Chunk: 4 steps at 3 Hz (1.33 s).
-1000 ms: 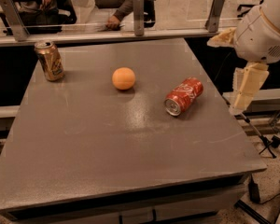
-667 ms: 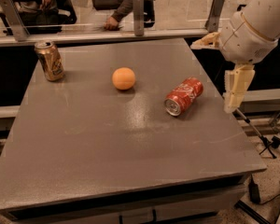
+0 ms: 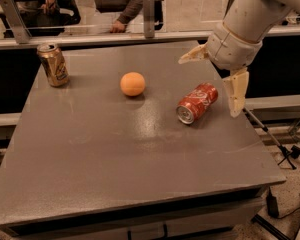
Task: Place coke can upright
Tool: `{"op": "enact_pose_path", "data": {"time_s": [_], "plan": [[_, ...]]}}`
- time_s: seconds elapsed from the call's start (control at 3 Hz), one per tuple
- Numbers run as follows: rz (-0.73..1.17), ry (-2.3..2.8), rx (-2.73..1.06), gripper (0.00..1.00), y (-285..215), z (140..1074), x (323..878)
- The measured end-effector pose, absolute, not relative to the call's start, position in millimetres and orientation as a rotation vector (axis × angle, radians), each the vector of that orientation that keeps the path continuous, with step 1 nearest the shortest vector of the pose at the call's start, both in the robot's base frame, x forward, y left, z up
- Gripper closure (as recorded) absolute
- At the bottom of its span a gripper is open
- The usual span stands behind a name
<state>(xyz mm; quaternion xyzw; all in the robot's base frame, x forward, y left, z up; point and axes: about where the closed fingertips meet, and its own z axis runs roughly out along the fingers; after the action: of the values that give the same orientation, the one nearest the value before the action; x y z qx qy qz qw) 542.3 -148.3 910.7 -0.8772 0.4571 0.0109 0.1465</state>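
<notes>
Coke can, a red aluminium cylinder with white script (image 3: 197, 102), lies on its side on the flat grey desk (image 3: 115, 154), silver top facing front-left. The cream two-finger pincer (image 3: 210, 84) hovers just up-right of the can, spread wide, holding nothing. A round orange fruit (image 3: 132, 83) sits left of the can, apart. An upright gold metal can (image 3: 53, 64) stands well left of it, near the far corner.
</notes>
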Motion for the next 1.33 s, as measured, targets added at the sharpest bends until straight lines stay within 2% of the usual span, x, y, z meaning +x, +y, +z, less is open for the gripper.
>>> {"op": "enact_pose_path", "data": {"time_s": [1.33], "plan": [[0.038,1.097,-2.800,0.00,-126,855,538]]}}
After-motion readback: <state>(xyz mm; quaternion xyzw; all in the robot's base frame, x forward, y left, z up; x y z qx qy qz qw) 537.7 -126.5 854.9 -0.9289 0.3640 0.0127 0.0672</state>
